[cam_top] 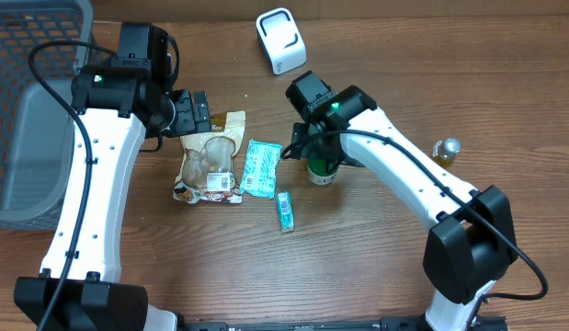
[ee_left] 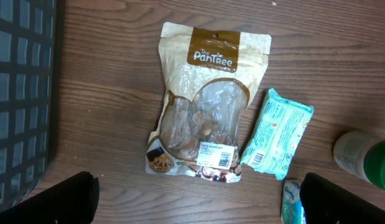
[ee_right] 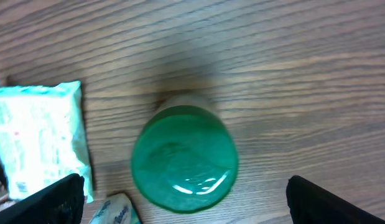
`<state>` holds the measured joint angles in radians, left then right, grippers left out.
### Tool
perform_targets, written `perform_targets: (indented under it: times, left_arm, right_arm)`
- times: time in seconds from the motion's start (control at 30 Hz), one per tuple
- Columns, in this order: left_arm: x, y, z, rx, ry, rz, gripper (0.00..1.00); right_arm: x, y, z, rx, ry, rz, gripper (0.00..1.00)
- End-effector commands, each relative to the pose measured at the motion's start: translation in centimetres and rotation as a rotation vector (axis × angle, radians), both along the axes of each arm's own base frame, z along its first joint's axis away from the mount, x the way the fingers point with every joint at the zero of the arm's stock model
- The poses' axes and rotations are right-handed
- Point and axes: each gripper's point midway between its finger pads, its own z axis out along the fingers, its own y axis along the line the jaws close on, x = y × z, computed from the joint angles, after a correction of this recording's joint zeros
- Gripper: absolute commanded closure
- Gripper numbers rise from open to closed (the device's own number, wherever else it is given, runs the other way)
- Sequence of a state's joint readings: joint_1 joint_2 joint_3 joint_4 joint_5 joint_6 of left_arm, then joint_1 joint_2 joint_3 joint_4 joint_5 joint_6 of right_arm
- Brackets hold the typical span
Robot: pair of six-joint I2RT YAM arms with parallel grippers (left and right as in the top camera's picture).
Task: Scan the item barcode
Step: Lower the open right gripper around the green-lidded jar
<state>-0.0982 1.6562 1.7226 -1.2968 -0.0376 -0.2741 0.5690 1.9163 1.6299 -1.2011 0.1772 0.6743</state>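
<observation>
Looking down through the right wrist camera, we see the round bottle with a glossy green cap (ee_right: 183, 158) standing upright on the brown wooden table (cam_top: 358, 267). It lies between the right fingers (ee_right: 52, 202), whose dark tips show at the two lower corners. They are spread wide, apart from the bottle on both sides, and hold nothing.

The left fingers (ee_left: 61, 202) are spread just as wide and are empty too. They hang over the tan and clear plastic snack pouch (ee_left: 208, 106), which lies flat with its printed label toward the tips.

Just beside the pouch lies a flat teal and white wrapped packet (ee_left: 278, 140), and near that a small teal tube (cam_top: 285, 211).

Only the overhead camera shows the white box-shaped scanner (cam_top: 281, 39) at the far edge of the table, well apart from the bottle. It alone also shows a small bottle with a silver cap (cam_top: 444, 152) near the right arm, while the grey mesh basket (cam_top: 27, 138) at the left shows in the left wrist view too. In that view the right arm hides most of the green-capped bottle. The wrist views alone show the gap between each pair of fingers.
</observation>
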Motion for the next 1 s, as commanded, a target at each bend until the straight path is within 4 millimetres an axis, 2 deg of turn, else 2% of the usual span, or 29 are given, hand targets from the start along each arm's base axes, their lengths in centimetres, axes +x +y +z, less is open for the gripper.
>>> perform_targets:
  times: [0.0, 0.13, 0.73, 0.97]
  left_arm:
    - [0.06, -0.12, -0.33, -0.001, 0.010, -0.010, 0.00]
    - [0.06, -0.12, -0.33, -0.001, 0.010, -0.010, 0.01]
    - [0.06, -0.12, -0.33, -0.001, 0.010, -0.010, 0.00]
    - [0.06, -0.12, -0.33, -0.001, 0.010, -0.010, 0.01]
  right_arm:
    - [0.78, -0.47, 0.48, 0.034, -0.009, -0.062, 0.00]
    - [0.48, 0.34, 0.38, 0.090, 0.020, -0.057, 0.00]
    - [0.14, 0.35, 0.26, 0.093, 0.036, -0.058, 0.00]
    - [0.24, 0.38, 0.04, 0.106, 0.033, -0.135, 0.00]
